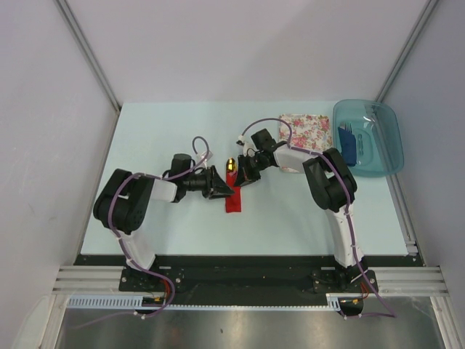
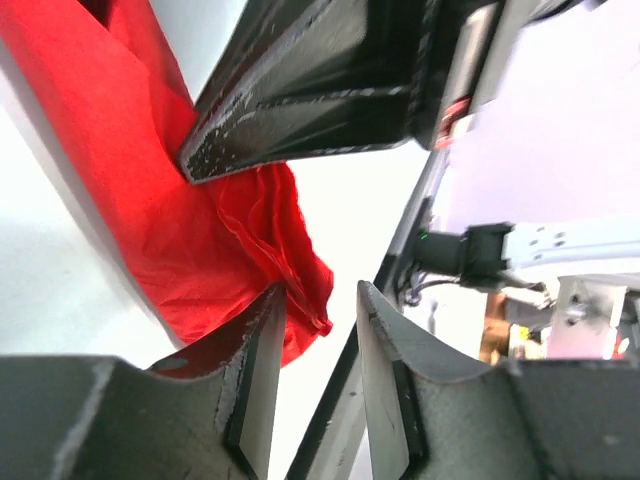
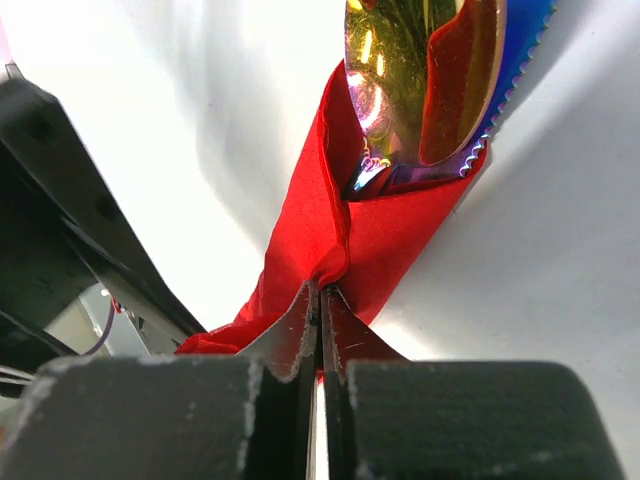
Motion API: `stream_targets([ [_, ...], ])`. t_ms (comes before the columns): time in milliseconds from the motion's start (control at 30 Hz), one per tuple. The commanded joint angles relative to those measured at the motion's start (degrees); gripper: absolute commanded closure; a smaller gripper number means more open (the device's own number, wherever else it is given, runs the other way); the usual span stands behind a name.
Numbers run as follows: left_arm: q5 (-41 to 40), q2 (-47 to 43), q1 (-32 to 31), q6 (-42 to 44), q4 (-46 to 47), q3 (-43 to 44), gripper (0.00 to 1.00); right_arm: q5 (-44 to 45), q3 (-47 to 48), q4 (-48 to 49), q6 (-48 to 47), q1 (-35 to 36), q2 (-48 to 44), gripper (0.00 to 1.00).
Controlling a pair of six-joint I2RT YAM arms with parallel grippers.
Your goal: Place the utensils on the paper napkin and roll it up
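Note:
The red paper napkin (image 1: pixel 233 196) lies folded into a narrow strip at the table's middle, wrapped round the utensils. A shiny gold spoon head (image 1: pixel 231 166) sticks out of its far end; in the right wrist view the spoon head (image 3: pixel 420 80) shows with a blue serrated knife edge (image 3: pixel 520 50) beside it. My right gripper (image 3: pixel 321 290) is shut, pinching a fold of the napkin (image 3: pixel 330 230). My left gripper (image 2: pixel 320 300) is open at the napkin's left edge (image 2: pixel 200 230), one finger (image 2: pixel 265 360) against the paper, nothing between the jaws.
A white napkin with pink floral print (image 1: pixel 305 134) lies at the back right. A clear blue tray (image 1: pixel 378 145) holding dark blue items stands at the far right edge. The right gripper's body (image 2: pixel 330 80) is close beside the left gripper.

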Motion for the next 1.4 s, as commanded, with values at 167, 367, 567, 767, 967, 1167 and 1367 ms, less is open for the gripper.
stream_targets([
  [167,0.70,-2.52,2.48,-5.41,6.96,-3.18,0.63,1.88,-2.29,0.58,-1.24,-0.57,0.97,1.00],
  [367,-0.27,1.17,5.20,-7.69,8.53,-4.23,0.77,0.74,-2.82,1.46,-0.71,-1.36,1.23,1.00],
  [567,1.92,2.05,5.82,-12.70,16.44,-5.03,0.78,0.04,-2.82,2.07,-0.28,-1.36,1.58,1.00],
  [767,3.68,3.02,7.85,-18.24,24.97,-5.30,0.69,0.12,-2.73,2.34,-0.01,-1.36,1.59,1.00],
  [967,2.27,3.02,6.01,-10.96,14.10,-3.89,0.71,0.21,-2.99,2.51,0.08,-1.19,1.67,1.00],
  [1167,2.28,4.68,2.31,-8.66,9.33,-2.92,0.81,0.04,-3.17,2.34,0.08,-1.27,1.67,1.00],
  [1367,2.36,7.23,-1.99,-10.50,12.40,-1.17,0.83,-0.76,-3.17,2.43,0.51,-1.36,1.58,1.00],
])
